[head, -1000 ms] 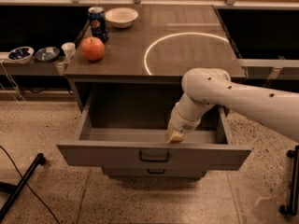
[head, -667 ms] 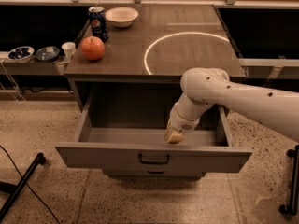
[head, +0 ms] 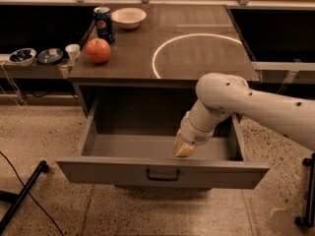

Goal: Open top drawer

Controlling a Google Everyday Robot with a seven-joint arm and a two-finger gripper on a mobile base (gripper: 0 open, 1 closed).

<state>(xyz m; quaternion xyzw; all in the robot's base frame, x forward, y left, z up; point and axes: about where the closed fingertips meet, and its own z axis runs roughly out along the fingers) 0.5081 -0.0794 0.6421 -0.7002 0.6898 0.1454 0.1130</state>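
The scene is dim and tinted a warm yellow-brown. Light falls from above: the table (head: 128, 58) top at upper centre is darker than the floor, and a pale ring (head: 197, 34) on it stands out strongly. The bowl (head: 129, 17) and the white arm (head: 236, 100) at centre right catch the most light, the arm shading darker on its underside. The apple (head: 98, 50) carries a small highlight. The openings at upper left and upper right are nearly black. The drawer (head: 162, 173) interior is shaded, darkest at its back wall. The gripper (head: 184, 149), at lower centre just behind the drawer front, is lit on its tan tip. A soft shadow lies on the floor (head: 44, 132) beneath the drawer.
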